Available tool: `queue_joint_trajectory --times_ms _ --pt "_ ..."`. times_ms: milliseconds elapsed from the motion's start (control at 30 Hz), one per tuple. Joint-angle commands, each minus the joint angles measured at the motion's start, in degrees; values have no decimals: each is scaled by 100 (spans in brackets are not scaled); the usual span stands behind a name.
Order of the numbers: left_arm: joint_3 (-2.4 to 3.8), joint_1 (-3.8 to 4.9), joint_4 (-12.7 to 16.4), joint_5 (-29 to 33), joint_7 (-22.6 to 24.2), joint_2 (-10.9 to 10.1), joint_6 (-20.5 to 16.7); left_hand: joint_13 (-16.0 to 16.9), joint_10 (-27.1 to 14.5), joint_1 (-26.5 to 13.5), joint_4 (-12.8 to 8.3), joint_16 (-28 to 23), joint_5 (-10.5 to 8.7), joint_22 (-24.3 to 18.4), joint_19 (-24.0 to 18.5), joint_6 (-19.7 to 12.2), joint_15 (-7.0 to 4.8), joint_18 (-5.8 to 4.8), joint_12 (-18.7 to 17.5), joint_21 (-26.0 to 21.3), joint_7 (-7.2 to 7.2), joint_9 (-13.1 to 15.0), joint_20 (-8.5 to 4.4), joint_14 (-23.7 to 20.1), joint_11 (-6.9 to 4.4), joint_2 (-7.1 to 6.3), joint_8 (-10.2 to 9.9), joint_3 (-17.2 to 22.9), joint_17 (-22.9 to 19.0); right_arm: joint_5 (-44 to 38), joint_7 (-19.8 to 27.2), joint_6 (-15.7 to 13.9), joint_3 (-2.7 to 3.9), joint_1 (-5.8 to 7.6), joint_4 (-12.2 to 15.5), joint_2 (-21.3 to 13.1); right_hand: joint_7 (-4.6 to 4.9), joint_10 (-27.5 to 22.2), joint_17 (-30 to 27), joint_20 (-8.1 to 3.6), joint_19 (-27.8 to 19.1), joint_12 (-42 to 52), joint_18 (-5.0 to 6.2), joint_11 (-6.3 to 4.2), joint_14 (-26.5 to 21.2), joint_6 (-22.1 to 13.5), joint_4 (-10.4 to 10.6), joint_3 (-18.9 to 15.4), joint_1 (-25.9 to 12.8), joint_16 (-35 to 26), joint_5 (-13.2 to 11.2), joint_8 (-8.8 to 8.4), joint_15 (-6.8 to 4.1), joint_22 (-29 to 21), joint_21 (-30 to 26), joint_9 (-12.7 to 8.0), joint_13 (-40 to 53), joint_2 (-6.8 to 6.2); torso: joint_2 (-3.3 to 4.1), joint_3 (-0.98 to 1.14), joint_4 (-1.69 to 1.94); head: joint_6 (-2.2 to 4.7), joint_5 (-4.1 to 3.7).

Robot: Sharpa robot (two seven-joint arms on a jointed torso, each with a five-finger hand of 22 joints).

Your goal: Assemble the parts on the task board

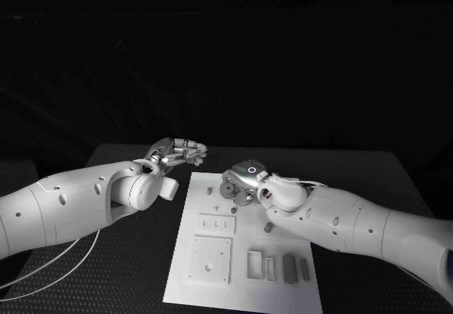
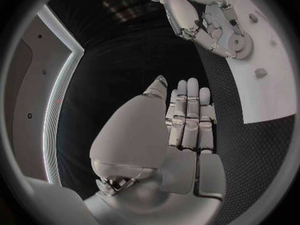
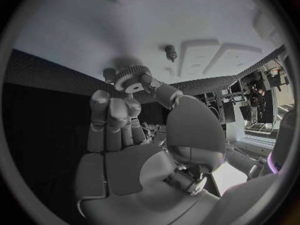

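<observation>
The white task board (image 1: 203,275) lies in the middle of the black table. My right hand (image 1: 249,178) hovers low over the board's far end. Its thumb and a finger pinch a grey toothed gear (image 3: 130,81) that sits on or just above the board (image 3: 94,30). The same gear (image 2: 240,45) appears under the right hand (image 2: 194,15) in the left wrist view, and in the head view the gear (image 1: 230,190) lies below the fingers. My left hand (image 1: 177,152) hangs beyond the board's far left corner over the bare table, its fingers (image 2: 187,117) partly curled, side by side, and holding nothing.
Short pegs (image 1: 209,190) (image 1: 234,209) stand up from the board near the gear, and one peg (image 3: 170,51) rises close to the right hand. Toward me the board carries two raised square plates (image 1: 209,258) and several rectangular slots (image 1: 256,265).
</observation>
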Motion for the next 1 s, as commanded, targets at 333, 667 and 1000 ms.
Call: queue_joint_trajectory --times_ms 333,667,1000 --pt "6 8 4 -2 36 17 35 -4 17 -11 -13 -31 -25 -10 -7 -2 10 -16 -27 20 25 8 -30 20 34 -52 -38 24 8 36 27 255 -52 -27 -160 58 112 -1 1 -24 -13 -23 142 57 4 406 -37 -38 42 -54 1 -114 25 -18 -17 -53 -25 -57 0 -2 -5 -22 10" --pt "6 8 2 -2 39 9 34 -4 17 -11 -13 -31 -25 -10 -7 -2 10 -16 -27 20 25 8 -30 20 34 -52 -38 24 8 97 44 288 -64 -28 -162 37 112 -1 1 -24 -13 -23 142 57 4 406 -37 -38 42 -54 1 -114 25 -18 -17 -53 -25 -57 -3 0 -8 -36 15" --pt "6 8 -6 -2 42 12 35 -4 17 -10 -13 -33 -25 -11 -8 -3 10 -16 -29 21 25 8 -30 19 34 -53 -40 24 9 258 49 266 -64 -28 -174 20 224 -75 -12 4 -56 -61 142 163 -19 5 -139 -170 43 -110 8 -339 123 -38 -54 -159 -49 -125 -1 1 -13 -31 19"
